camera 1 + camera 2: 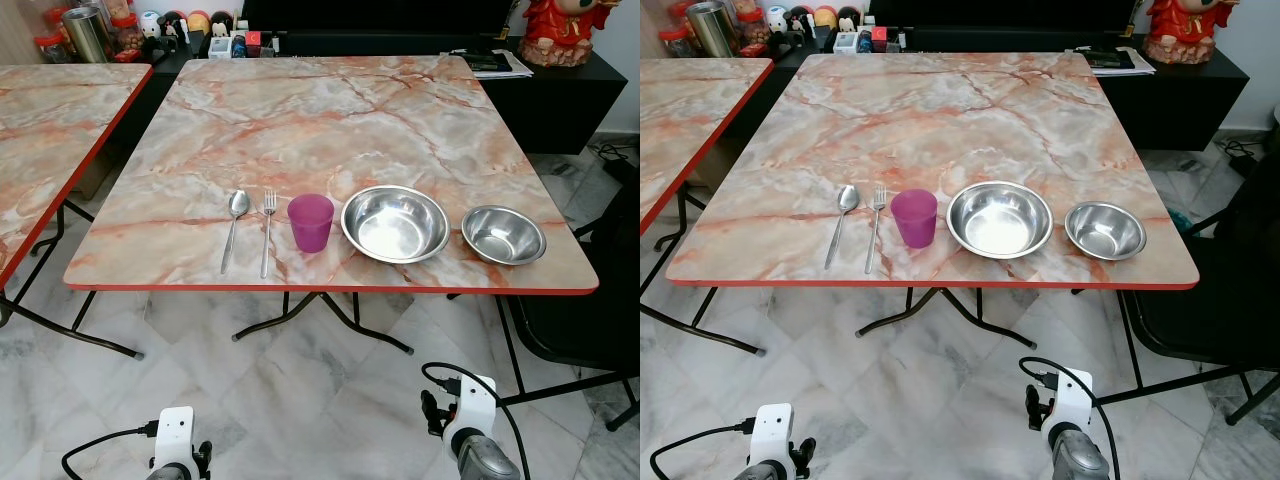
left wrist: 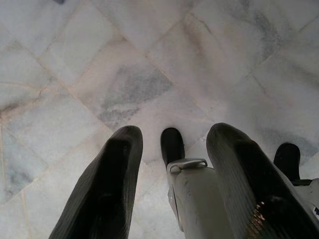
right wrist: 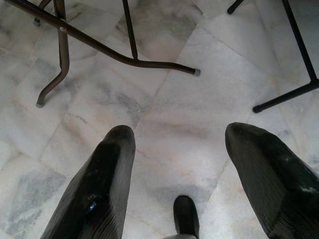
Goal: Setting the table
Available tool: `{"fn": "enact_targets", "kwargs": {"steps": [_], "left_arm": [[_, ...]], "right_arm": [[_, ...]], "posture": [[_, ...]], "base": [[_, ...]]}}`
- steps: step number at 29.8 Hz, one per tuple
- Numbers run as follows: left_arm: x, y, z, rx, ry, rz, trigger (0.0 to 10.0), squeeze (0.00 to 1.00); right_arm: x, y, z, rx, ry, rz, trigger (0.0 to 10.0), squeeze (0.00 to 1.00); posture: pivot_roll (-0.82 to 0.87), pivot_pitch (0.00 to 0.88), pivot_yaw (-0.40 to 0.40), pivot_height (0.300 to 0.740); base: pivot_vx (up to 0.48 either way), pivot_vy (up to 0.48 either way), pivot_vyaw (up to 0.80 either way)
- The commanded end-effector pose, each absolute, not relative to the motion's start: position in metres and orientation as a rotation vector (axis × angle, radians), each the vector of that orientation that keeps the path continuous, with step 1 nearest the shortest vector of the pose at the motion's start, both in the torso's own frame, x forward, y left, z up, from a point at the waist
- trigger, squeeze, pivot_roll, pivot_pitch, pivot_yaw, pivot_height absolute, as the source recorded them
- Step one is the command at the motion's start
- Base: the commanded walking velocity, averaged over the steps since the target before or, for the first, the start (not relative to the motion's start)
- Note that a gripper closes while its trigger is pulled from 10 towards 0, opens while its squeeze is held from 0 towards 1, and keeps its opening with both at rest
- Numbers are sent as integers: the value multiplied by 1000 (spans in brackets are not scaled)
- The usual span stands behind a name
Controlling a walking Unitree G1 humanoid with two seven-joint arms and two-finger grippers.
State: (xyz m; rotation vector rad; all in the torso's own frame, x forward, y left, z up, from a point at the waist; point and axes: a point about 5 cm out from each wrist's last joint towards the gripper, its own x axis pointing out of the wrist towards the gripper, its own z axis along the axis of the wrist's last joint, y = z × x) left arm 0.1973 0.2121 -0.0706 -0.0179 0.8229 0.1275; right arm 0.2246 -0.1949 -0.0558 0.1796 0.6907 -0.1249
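On the marble-patterned table (image 1: 330, 110), along its near edge, lie a spoon (image 1: 234, 226), a fork (image 1: 267, 228), a purple cup (image 1: 311, 221), a large steel bowl (image 1: 395, 222) and a small steel bowl (image 1: 503, 234), in a row from left to right. Both arms hang low in front of the table over the floor. My left gripper (image 2: 172, 144) is open and points down at the floor tiles with nothing in it. My right gripper (image 3: 177, 144) is open too, empty, above the tiles near the table's legs.
A second marble table (image 1: 50, 120) stands to the left. A black chair (image 1: 590, 310) is at the right of the table. A dark sideboard (image 1: 560, 80) with clutter runs behind. Folding metal table legs (image 3: 99, 47) cross the floor under the table.
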Motion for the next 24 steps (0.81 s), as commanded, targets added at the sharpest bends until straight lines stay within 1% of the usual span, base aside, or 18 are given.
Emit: {"fn": "enact_targets", "kwargs": {"steps": [1,11,13,14,24], "left_arm": [[190,216,-74,-20,859,142,10000,0],[190,216,-74,-20,859,142,10000,0],[191,214,-74,-34,847,147,10000,0],[191,214,-74,-36,846,147,10000,0],[193,215,-73,-33,844,144,10000,0]], "right_arm": [[221,-197,-58,179,707,-135,10000,0],[221,-197,-58,179,707,-135,10000,0],[207,-195,-68,178,768,-128,10000,0],[205,-194,-69,177,773,-128,10000,0],[205,-195,-69,175,773,-127,10000,0]], "posture": [[-80,112,4,740],[-80,112,4,740],[-69,127,-3,740],[-72,124,-2,740],[-73,113,-1,740]], "base": [[0,0,0],[0,0,0],[0,0,0],[0,0,0],[0,0,0]]}}
